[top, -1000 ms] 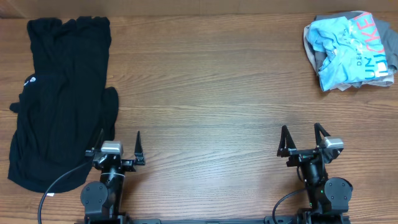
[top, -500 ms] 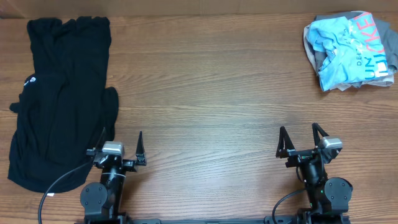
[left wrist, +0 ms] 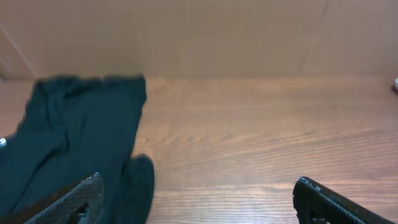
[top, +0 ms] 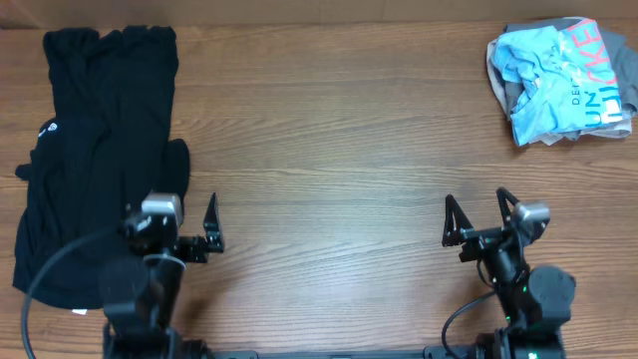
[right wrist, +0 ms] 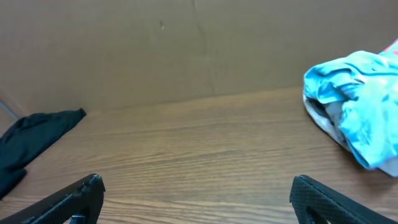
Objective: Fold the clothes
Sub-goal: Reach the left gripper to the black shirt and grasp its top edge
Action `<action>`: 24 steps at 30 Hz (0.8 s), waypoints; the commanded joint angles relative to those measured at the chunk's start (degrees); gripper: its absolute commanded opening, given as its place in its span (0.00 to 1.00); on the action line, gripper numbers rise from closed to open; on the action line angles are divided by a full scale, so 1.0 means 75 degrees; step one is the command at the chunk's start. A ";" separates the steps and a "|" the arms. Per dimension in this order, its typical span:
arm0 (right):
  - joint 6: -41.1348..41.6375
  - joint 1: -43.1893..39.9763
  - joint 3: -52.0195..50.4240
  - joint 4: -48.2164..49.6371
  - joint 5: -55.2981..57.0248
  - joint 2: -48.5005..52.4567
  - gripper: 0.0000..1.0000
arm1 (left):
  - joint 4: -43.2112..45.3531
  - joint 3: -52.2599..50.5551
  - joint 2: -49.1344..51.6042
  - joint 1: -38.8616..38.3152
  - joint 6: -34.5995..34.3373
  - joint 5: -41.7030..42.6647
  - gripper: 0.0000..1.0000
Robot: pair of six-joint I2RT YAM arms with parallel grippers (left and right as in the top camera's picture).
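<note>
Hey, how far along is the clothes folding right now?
Nothing looks folded. The black garment lies spread and rumpled at the table's left; the blue shirt pile sits crumpled far right. Both the left pincer and the right pincer are open and empty. All the folding remains.

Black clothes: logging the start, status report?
Left gripper open, right gripper open, both empty. Black clothes unfolded, far left. Light blue shirt pile far right; nothing blocking.

You see two black arms with round bases, grey camera blocks, black cables, and pointed dark fingers (top: pixel 211 221).
</note>
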 commanded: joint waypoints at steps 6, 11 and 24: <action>-0.0029 -0.0023 0.2798 -0.1346 -0.0752 0.3203 1.00 | -0.2174 0.3229 0.3238 -0.0058 -0.0070 -0.0079 1.00; -0.0029 -0.0023 0.4430 -0.2617 -0.0938 0.5085 1.00 | -0.3634 0.4718 0.4776 -0.0061 0.0131 -0.0079 1.00; 0.0000 -0.0023 0.4998 -0.2270 -0.2515 0.8119 1.00 | -0.3366 0.4911 0.7892 0.0026 0.0152 -0.0962 0.97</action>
